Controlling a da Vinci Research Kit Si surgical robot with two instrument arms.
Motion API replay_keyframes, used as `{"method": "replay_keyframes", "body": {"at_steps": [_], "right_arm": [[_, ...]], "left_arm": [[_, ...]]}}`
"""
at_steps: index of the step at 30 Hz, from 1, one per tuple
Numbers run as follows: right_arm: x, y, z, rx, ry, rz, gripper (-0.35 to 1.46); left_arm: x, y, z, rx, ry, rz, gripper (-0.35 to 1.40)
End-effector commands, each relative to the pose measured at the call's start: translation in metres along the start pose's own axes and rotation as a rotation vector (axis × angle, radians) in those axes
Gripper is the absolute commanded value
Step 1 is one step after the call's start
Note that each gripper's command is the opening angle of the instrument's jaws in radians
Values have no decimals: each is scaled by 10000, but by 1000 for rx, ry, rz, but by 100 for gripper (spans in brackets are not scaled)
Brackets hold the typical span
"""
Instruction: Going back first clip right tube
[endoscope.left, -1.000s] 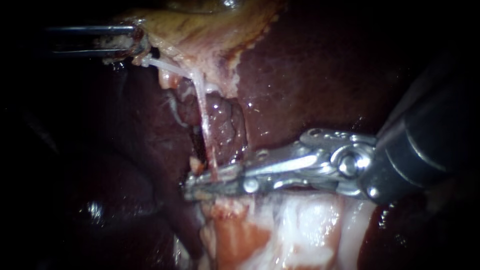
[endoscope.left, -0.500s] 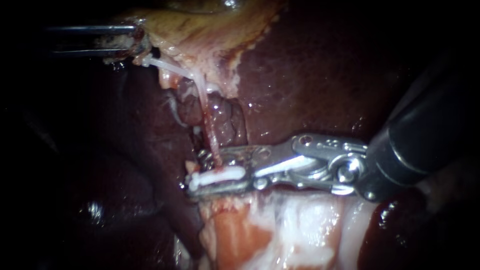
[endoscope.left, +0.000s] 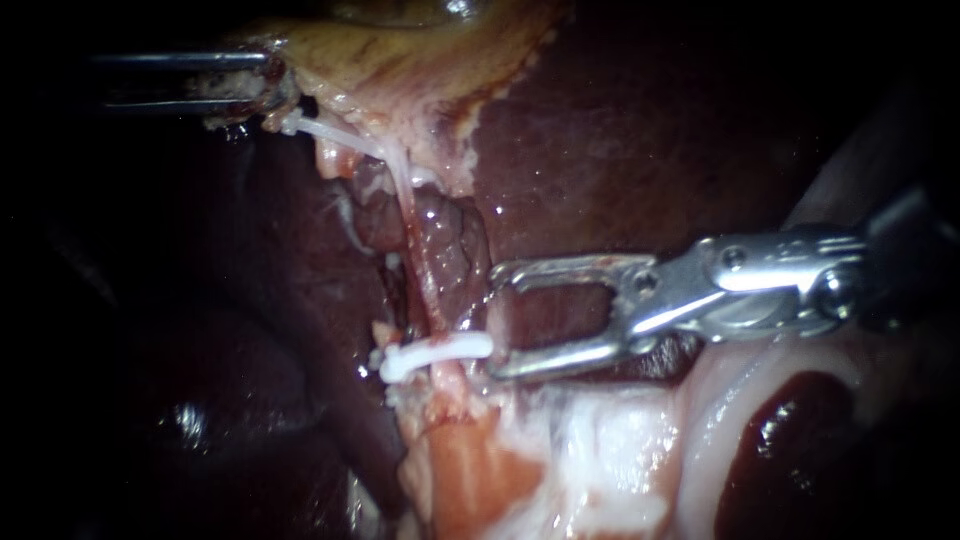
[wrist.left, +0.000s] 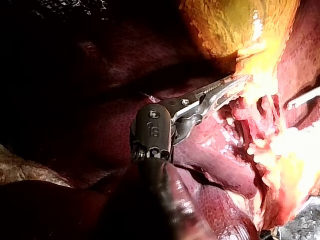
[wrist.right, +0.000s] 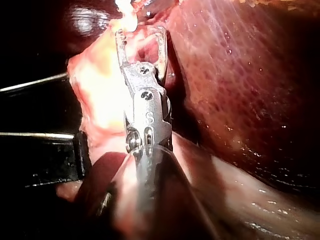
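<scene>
From where I stand, the right instrument (endoscope.left: 497, 322) has its jaws spread wide with nothing between them. Their tips sit just beside the white clip (endoscope.left: 435, 353), which is clamped across the lower end of the thin pale tube (endoscope.left: 408, 215) running down from the gallbladder (endoscope.left: 400, 60) over the dark liver (endoscope.left: 620, 130). Up at the far upper left, the left instrument (endoscope.left: 262, 92) has its jaws closed on the gallbladder's ragged edge, where the tube's upper strand begins, and pale fatty tissue (endoscope.left: 600, 440) lies beneath the open jaws.
</scene>
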Motion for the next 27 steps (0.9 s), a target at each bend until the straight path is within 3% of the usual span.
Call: {"method": "replay_keyframes", "body": {"at_steps": [1,11,21,27], "right_arm": [[1,0,-4,-1,0,-2,50],[-2,-3,-24,6,1,-20,50],[-3,-4,-28,8,-2,-21,50],[-3,-5,-29,8,-2,-21,50]], "left_arm": [[0,0,1,0,0,0,-35],[-8,-14,14,6,4,5,-35],[-44,-38,54,28,-23,35,-35],[-51,-40,63,26,-29,39,-35]]}}
